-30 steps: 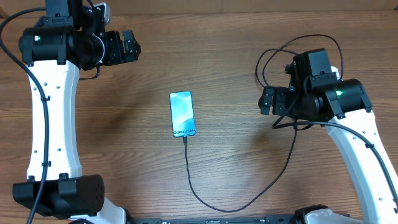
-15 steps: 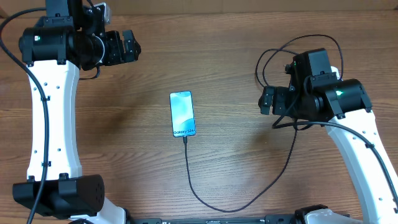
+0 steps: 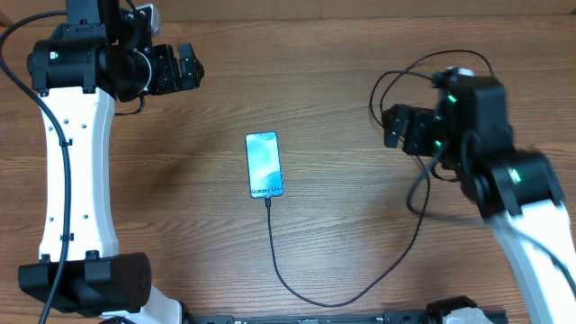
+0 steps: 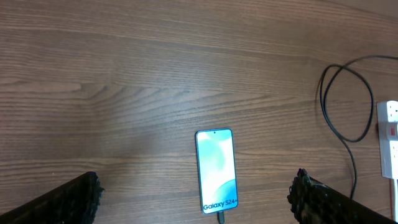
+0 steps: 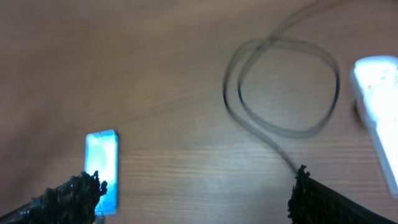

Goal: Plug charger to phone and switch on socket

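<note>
phone apart from left gripper, right gripper

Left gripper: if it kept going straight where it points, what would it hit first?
The left gripper would probably meet the phone, which lies straight ahead in its wrist view, or the table beside it; depth is unclear.
</note>
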Controlling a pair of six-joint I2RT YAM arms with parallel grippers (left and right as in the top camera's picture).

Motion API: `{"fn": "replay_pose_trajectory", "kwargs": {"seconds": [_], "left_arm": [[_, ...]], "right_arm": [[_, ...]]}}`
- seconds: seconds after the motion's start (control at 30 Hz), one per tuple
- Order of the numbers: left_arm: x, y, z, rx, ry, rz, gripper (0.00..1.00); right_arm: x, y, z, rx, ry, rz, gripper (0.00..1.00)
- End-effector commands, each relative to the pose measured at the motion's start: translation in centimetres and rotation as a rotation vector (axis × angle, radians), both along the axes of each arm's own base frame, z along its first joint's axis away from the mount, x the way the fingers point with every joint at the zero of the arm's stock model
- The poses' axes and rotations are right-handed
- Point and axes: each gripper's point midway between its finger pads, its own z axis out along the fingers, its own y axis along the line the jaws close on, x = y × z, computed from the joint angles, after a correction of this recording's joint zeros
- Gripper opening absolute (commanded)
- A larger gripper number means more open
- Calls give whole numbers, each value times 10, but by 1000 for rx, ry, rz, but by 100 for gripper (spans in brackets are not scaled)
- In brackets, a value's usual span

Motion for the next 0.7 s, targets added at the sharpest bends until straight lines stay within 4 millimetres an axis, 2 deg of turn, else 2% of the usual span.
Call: {"fn": "replay_pose_trajectory", "kwargs": {"seconds": [0.0,0.13,0.27,0.53,0.67], "left_arm": [[2,-1,1,5,-3,0,100],[2,-1,1,4,-3,-1,100],[2,-1,1,5,-3,0,100],[2,-1,1,5,-3,0,100],[2,-1,1,4,-3,-1,100]], "right_arm": [[-18,-14,18,-2,-122,-38,100],[-34,-34,28,9,-269,-102,100],[-51,-50,28,29,-409,-150,100],[-79,-70,10,50,-629,-219,100],[-89,-77,-9,51,-705,-245,100]]}}
